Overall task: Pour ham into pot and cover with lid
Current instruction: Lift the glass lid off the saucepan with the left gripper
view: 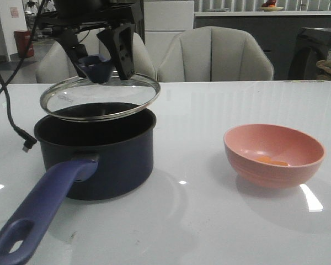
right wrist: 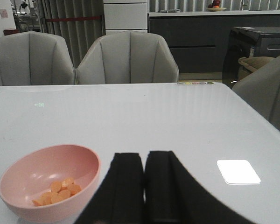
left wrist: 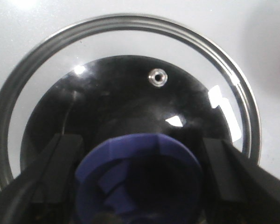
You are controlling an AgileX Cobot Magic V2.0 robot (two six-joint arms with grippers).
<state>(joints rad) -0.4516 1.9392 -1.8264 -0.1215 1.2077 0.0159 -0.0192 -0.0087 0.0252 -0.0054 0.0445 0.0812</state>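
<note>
The glass lid hangs slightly tilted just above the dark navy pot, its steel rim apart from the pot's rim. My left gripper is shut on the lid's blue-purple knob, with one black finger on each side. The pot's long purple-blue handle points toward the front left edge. Several small orange pieces of ham lie in the pink bowl on the right. My right gripper is shut and empty beside the bowl; the front view does not show it.
A black cable runs down onto the white table left of the pot. Grey chairs stand beyond the far edge. A bright light reflection lies on the table near my right gripper.
</note>
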